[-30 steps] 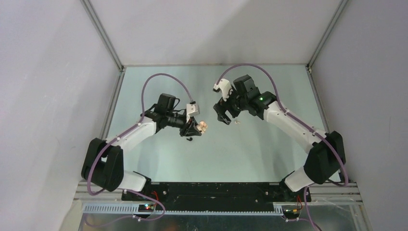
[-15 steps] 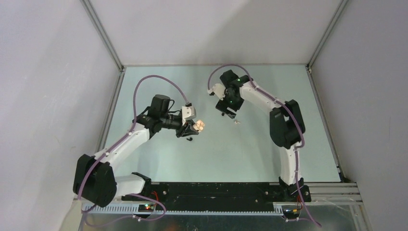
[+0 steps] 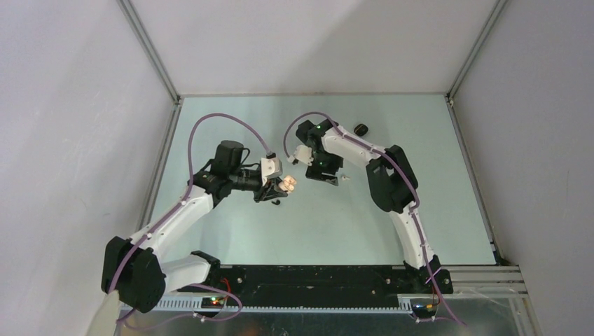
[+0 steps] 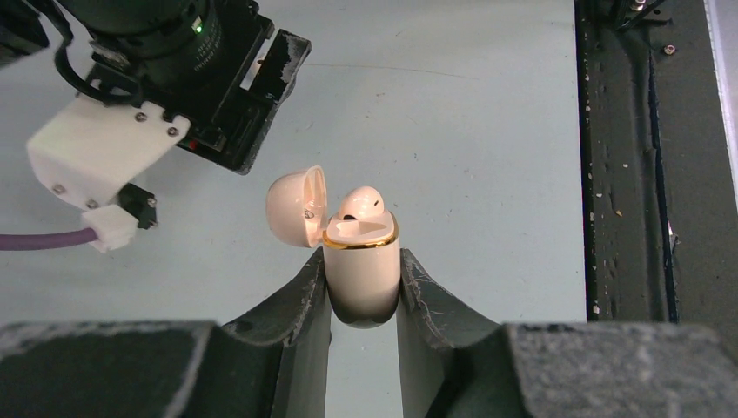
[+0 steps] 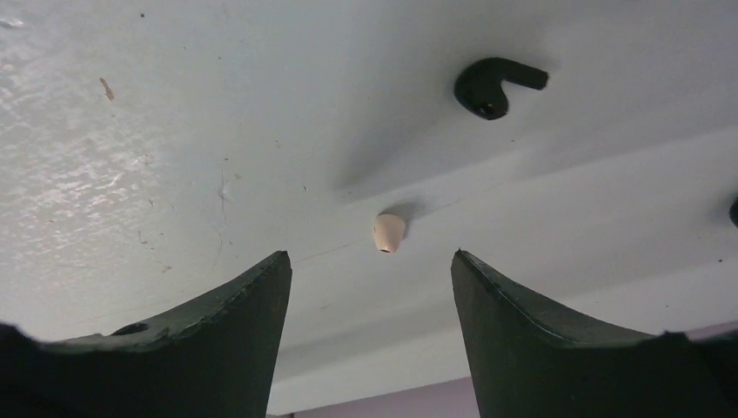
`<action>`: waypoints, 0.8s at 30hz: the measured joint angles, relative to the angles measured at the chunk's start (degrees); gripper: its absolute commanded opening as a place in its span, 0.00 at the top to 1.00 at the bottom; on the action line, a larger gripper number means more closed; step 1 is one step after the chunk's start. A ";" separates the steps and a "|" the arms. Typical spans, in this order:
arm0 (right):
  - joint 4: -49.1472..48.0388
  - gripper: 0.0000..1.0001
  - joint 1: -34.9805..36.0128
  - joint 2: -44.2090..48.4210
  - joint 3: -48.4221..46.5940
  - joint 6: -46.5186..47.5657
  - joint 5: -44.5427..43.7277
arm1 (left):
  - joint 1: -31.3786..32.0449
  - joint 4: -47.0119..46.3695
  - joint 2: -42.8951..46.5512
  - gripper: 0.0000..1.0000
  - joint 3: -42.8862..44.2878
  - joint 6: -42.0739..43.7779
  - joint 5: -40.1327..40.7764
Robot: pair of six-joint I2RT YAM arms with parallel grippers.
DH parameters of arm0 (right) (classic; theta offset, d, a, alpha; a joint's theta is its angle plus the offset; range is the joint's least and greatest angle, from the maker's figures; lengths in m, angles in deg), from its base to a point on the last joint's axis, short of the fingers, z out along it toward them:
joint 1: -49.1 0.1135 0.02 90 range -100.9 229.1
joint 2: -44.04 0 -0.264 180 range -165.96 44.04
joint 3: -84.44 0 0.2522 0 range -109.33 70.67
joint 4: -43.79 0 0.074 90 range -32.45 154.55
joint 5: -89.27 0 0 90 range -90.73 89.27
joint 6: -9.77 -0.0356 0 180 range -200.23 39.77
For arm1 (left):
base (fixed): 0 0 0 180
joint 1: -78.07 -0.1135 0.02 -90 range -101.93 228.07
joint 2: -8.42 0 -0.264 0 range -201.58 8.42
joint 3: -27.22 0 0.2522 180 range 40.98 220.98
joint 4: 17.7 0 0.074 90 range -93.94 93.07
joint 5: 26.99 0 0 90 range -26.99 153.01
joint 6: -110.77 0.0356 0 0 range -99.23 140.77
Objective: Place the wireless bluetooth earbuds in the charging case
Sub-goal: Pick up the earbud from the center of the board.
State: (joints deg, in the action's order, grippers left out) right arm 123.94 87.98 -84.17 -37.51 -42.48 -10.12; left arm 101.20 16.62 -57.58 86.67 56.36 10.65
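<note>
My left gripper (image 4: 361,261) is shut on a cream charging case (image 4: 363,283) with a gold rim, held off the table. Its lid (image 4: 294,207) is flipped open to the left, and one cream earbud (image 4: 359,203) sits in it. In the top view the case (image 3: 288,183) glows at the left gripper (image 3: 282,186). My right gripper (image 5: 370,255) is open and empty, low over the table. A loose cream earbud (image 5: 388,232) lies just beyond its fingertips, between them. A black earbud (image 5: 494,85) lies farther off. From above, the right gripper (image 3: 327,175) is just left of that cream earbud (image 3: 344,179).
A small black earbud (image 3: 277,202) lies on the table below the left gripper. A black rounded object (image 3: 361,129) sits behind the right arm. The right arm's wrist (image 4: 174,78) is close, up and right of the case. Grey walls enclose the green table (image 3: 315,224).
The right arm has folded and swung left toward the case, lowering over the cream earbud, with its jaws narrowing. The black object at the back is uncovered. The left arm barely moved.
</note>
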 measured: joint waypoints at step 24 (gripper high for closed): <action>-0.87 0.55 0.22 -4.39 0.96 3.39 -3.34 | 0.00 -0.09 0.02 1.00 0.00 0.00 0.13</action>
State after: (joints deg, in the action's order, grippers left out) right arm 123.06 88.19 -88.56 -36.54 -39.09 -13.46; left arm 101.20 16.53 -57.56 86.67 56.36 10.78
